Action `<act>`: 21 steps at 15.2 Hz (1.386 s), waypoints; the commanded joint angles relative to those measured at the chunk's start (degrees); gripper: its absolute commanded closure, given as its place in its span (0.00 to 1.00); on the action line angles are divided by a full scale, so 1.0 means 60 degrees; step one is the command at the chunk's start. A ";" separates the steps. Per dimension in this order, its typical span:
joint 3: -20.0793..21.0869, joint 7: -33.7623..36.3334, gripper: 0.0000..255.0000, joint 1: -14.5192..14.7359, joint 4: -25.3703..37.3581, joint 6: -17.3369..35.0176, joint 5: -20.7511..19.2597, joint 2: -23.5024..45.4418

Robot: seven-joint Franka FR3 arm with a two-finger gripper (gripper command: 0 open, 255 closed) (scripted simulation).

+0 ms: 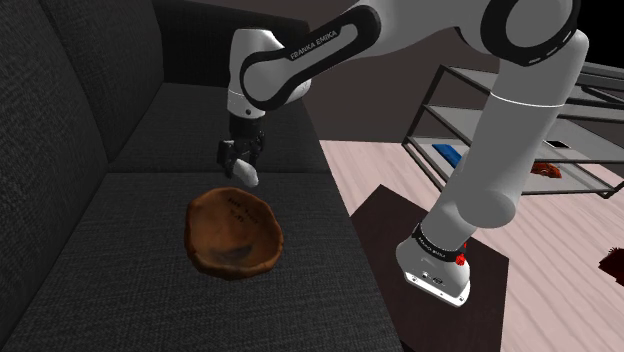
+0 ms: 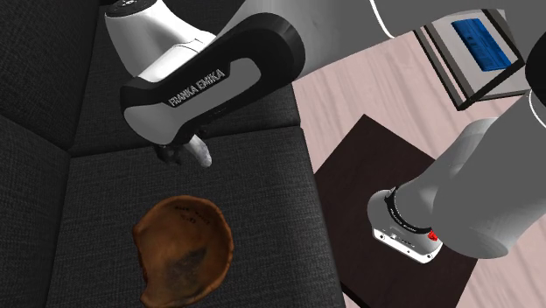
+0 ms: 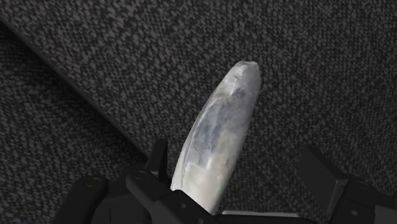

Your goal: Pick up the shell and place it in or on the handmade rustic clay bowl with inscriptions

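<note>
**A:** Where's the shell?

**B:** The shell (image 3: 219,133) is under the open gripper (image 1: 240,158), not yet held. It's pale, long and tapered. It rests on the sofa seat (image 1: 140,300), near the seam between two seat cushions.

**A:** Is the grip solid?

**B:** I read the gripper as open around the shell's thick end. In the wrist view one of the fingers (image 3: 159,162) sits right against it. The other seems to stand off a little, and the frame edge cuts off where it would touch. The shell lies on the cushion, so I judge it not yet held. Pinching the wide end makes sense, since the narrow tip is free to go in first.

**A:** Where's the shell relative to the bowl?

**B:** The brown clay bowl (image 1: 235,235) sits open side up on the cushion nearer the shoulder camera. The shell is just beyond the bowl's far rim. It looks lower than the rim and isn't over the hollow yet.

**A:** What's next?

**B:** My call is closing the fingers on the shell, a lift and a short carry over the bowl's centre, then lower and release. The grip may be off-centre, so the shell could swivel. The bowl is lopsided and sits on soft fabric, so a drop from height might rock it. The stand (image 1: 385,225) is well apart, so there's no conflict there.
</note>
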 commanded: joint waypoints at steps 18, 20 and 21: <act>0.0012 0.0066 1.00 -0.0030 0.0289 -0.0699 0.0044 -0.0412; 0.0013 0.0088 1.00 -0.0041 0.0402 -0.0935 0.0056 -0.0539; 0.0012 0.0100 1.00 -0.0046 0.0462 -0.1053 0.0061 -0.0599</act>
